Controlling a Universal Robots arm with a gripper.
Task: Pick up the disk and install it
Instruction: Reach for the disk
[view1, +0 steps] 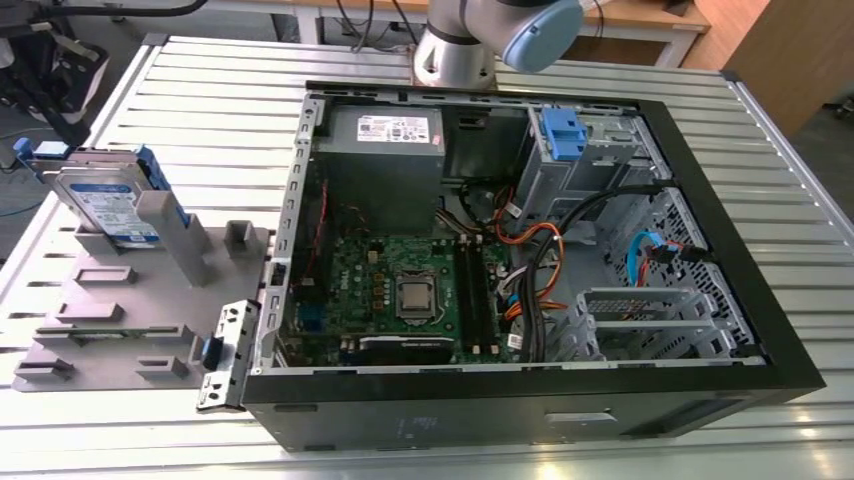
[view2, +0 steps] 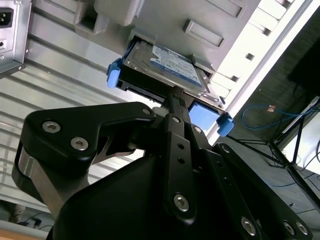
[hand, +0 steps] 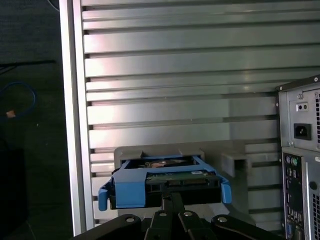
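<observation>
Three views, one disk standing in its holder

From the exterior view, the disk (view1: 114, 205) stands on edge in a slot of a grey plastic fixture (view1: 134, 310) on the ribbed aluminium table (view1: 200, 90). It is at the exterior view's left, well apart from the open black computer case (view1: 747, 340). The case holds a green motherboard (view1: 400, 280), a grey power-supply box (view1: 384, 150) and a blue bracket (view1: 565, 135). Both wrist views add the gripper (hand: 172, 194), black, jointed and studded with screws, its fingers pressed together on nothing and pointing at the disk's connector edge. The second wrist view shows the silver labelled face framed by the blue carrier. The first wrist view shows the case's rear panel (hand: 300, 150) with its socket
</observation>
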